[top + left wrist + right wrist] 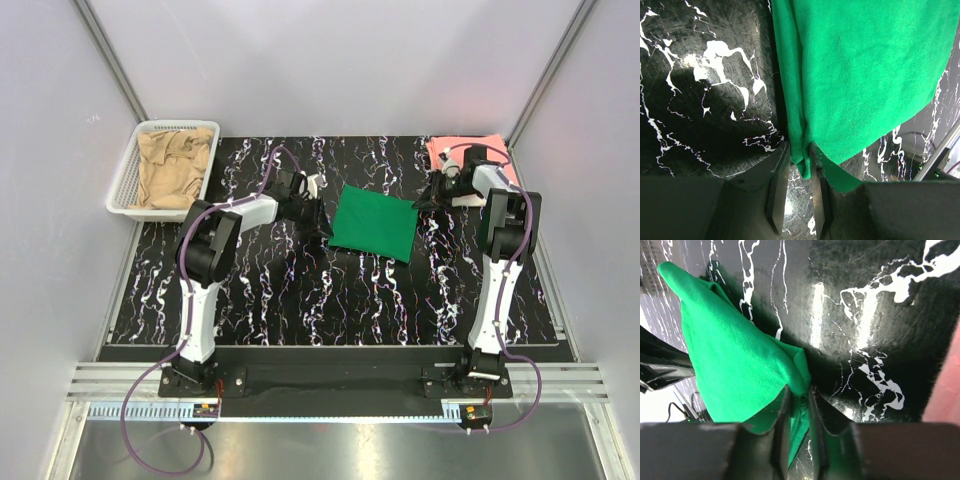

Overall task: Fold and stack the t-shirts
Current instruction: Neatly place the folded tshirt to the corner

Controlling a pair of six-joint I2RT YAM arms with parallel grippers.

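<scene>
- Left end effector (799, 161): its two fingers are pressed together on a bunched fold at the left edge of the green t-shirt (373, 223), with cloth visibly caught between them in the left wrist view.
- Right end effector (798, 399): narrowed on the shirt's opposite, right-hand corner; green cloth runs down between its fingers, so it reads as a pinch.
- Green t-shirt: lies as a folded, nearly square panel on the table (300, 300), mid-table, directly between the two end effectors, its edges slightly skewed to the table edge.
- Pink t-shirt (445, 150): lies flat at the far right corner, just behind the right end effector and well apart from the left one.
- Tan t-shirt (172, 165): crumpled in the white basket (125, 180) at the far left.
- Judgement: the coming move is probably the left end effector opening and letting go of the green t-shirt, with the shirt still on the table.
</scene>
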